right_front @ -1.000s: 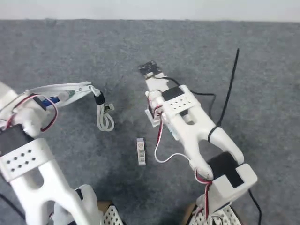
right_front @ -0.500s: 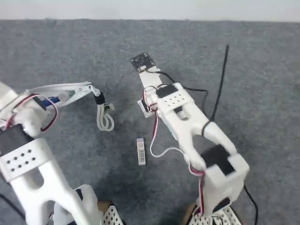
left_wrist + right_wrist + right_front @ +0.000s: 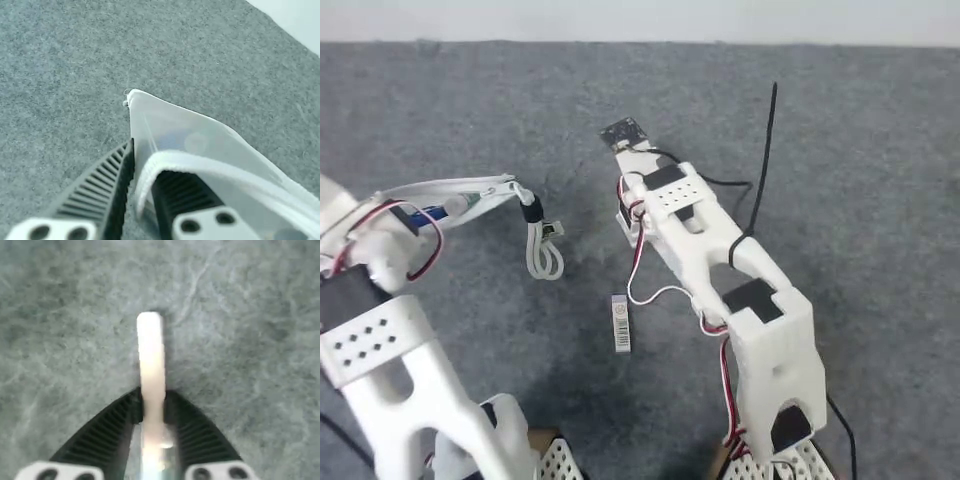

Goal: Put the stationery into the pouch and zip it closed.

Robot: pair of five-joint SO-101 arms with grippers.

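One translucent plastic zip pouch (image 3: 200,145) clamped in left gripper (image 3: 132,150) over grey felt worktop's (image 3: 860,150) left side, one slim white stick (image 3: 150,350) pinched between right gripper's (image 3: 151,395) fingers toward far edge, one small white labelled block (image 3: 620,322) between arms, open felt around it.

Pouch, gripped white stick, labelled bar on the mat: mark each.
pouch (image 3: 200,140): left wrist view, its clear side wall.
white stick (image 3: 150,352): right wrist view, its bare shaft.
labelled bar (image 3: 620,322): high view, its middle.

Grey, felt-like surface (image 3: 440,110), matte and speckled. Lying flat on it, toward the near edge: one small white labelled bar (image 3: 620,322), pointing lengthwise away.
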